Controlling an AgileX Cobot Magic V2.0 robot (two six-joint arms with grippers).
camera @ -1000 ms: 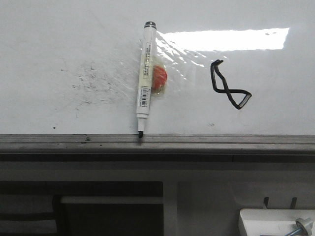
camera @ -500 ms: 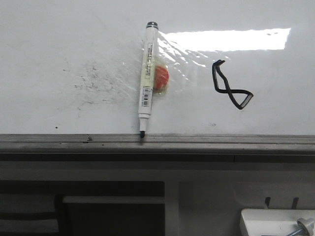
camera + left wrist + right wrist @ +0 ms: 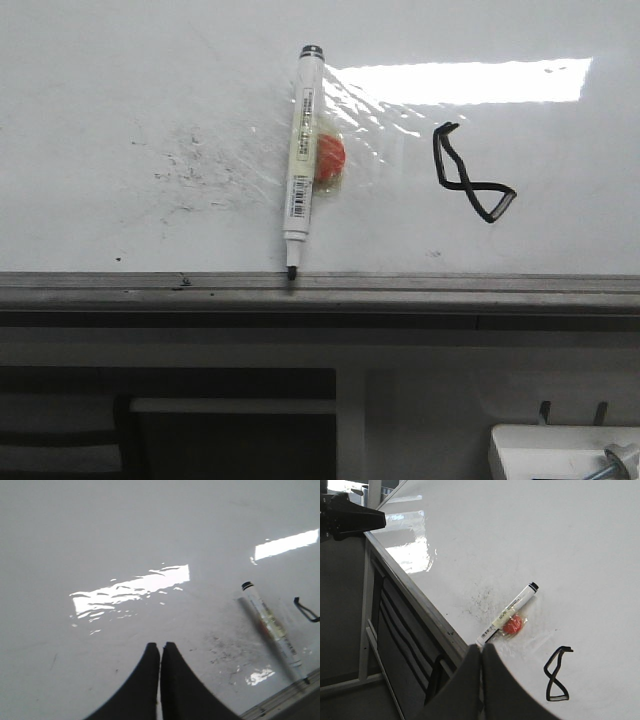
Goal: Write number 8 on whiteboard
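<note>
You see the number 8 (image 3: 470, 185) drawn on the whiteboard (image 3: 120, 80), at three o'clock from the marker (image 3: 302, 155). Left gripper (image 3: 160, 650) and right gripper (image 3: 481, 652) are pressed together, empty.

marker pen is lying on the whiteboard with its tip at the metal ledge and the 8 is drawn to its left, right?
Not quite: in the front view the number 8 sits to the right of the marker pen. The pen does lie on the whiteboard, tip at the metal ledge.

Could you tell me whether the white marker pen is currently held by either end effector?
No, the white marker pen lies free on the glossy whiteboard, its tip at the grey metal ledge, with no end effector touching it.
</note>
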